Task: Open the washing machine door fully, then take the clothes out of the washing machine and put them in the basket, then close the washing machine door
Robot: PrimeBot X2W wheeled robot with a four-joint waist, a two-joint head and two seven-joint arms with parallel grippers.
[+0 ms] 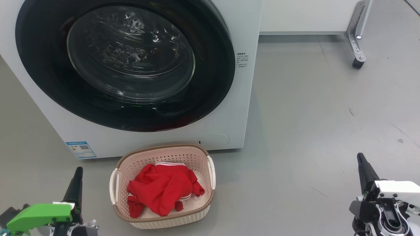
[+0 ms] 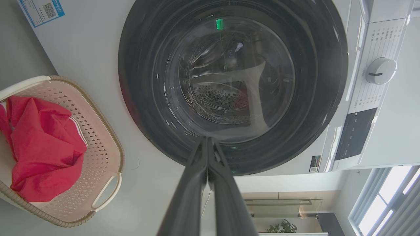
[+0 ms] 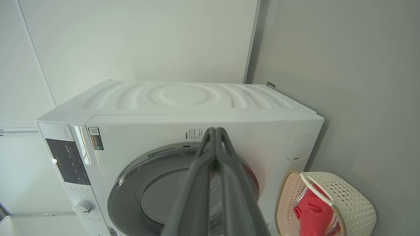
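Observation:
The white washing machine [image 1: 229,108] fills the upper left of the head view, its black-rimmed door [image 1: 42,72] lying flat against the front. On the floor just before it stands the cream basket [image 1: 170,222] with the red clothes [image 1: 164,190] heaped inside. My left gripper [image 1: 78,172] rests low at the left, shut, a short way left of the basket. My right gripper [image 1: 361,158] sits low at the right, shut and well clear of the basket. In the left wrist view the gripper [image 2: 207,139] points at the door [image 2: 137,108] with the basket [image 2: 108,144] and clothes [image 2: 39,141] to its left. The right wrist view has the gripper [image 3: 215,129], the machine [image 3: 183,98] and the basket [image 3: 354,203].
Grey floor stretches open to the right of the machine. A white cabinet on a metal bracket with a caster wheel [image 1: 357,62] stands at the back right. The machine's control panel and dial [image 2: 380,70] are beside the door.

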